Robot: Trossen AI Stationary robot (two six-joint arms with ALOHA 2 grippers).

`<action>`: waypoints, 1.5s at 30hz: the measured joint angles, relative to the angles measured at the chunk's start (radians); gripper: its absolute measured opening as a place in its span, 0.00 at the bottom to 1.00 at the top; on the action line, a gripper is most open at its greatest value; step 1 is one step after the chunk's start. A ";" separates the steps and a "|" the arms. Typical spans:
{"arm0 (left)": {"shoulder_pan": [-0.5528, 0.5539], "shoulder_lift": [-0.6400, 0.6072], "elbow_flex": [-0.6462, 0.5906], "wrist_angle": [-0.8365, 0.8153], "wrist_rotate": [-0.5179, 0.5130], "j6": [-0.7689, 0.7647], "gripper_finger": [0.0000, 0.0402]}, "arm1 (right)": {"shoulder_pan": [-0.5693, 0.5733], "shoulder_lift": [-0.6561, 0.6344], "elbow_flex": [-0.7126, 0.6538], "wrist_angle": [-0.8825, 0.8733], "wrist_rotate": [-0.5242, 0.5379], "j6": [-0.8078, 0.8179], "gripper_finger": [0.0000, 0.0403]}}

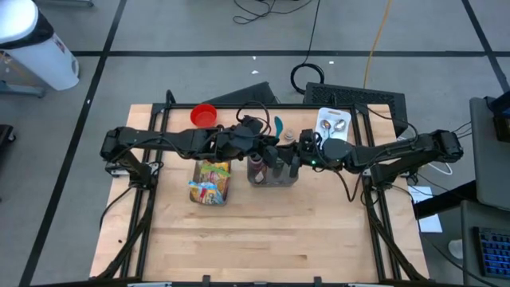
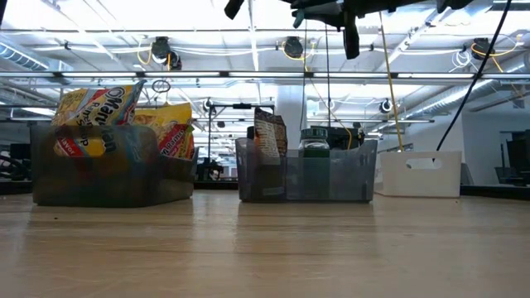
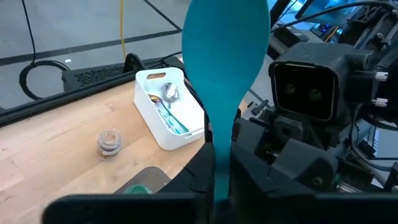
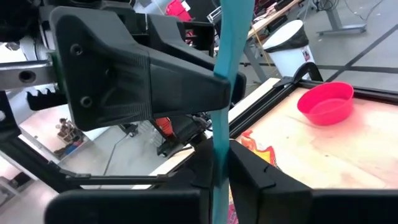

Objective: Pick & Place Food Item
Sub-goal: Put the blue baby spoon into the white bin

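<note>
Both wrist views show a clamped teal spatula [image 3: 224, 56].

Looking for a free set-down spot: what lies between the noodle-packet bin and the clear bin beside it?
Nothing. The low view shows only bare table between the noodle-packet bin and the clear bin.

My dark fingers [image 3: 199, 177] pinch a teal spoon [image 3: 225, 56]. The bowl [image 4: 326, 102] is red. The cutlery tray [image 3: 163, 112] is white, the table [image 1: 263, 239] pale wood. The noodle packets [image 2: 116, 120] are yellow with red lettering, and their bin [image 2: 99, 178] and the neighbouring bin [image 2: 306, 178] are smoky grey.
</note>
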 joint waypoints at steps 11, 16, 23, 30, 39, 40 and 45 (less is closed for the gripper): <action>0.022 -0.001 0.000 -0.002 0.101 0.003 0.33 | 0.000 0.000 0.000 0.000 -0.001 0.002 0.01; 0.066 -0.001 0.000 0.003 0.267 0.038 0.39 | 0.000 -0.017 -0.001 0.000 -0.001 -0.008 0.01; 0.147 -0.002 0.002 0.046 0.584 0.047 0.50 | -0.009 -0.089 -0.001 -0.064 0.002 -0.056 0.01; 0.196 -0.057 0.001 -0.003 0.682 0.100 0.53 | -0.027 -0.204 -0.001 -0.246 0.062 -0.055 0.01; 0.211 -0.242 0.001 -0.128 0.579 0.217 0.49 | -0.076 -0.344 -0.001 -0.348 0.072 -0.028 0.01; 0.208 -0.269 0.001 -0.144 0.563 0.234 0.48 | -0.077 -0.350 -0.001 -0.352 0.088 -0.028 0.01; 0.218 -0.388 0.001 -0.229 0.578 0.307 0.47 | -0.087 -0.370 -0.001 -0.360 0.257 -0.015 0.01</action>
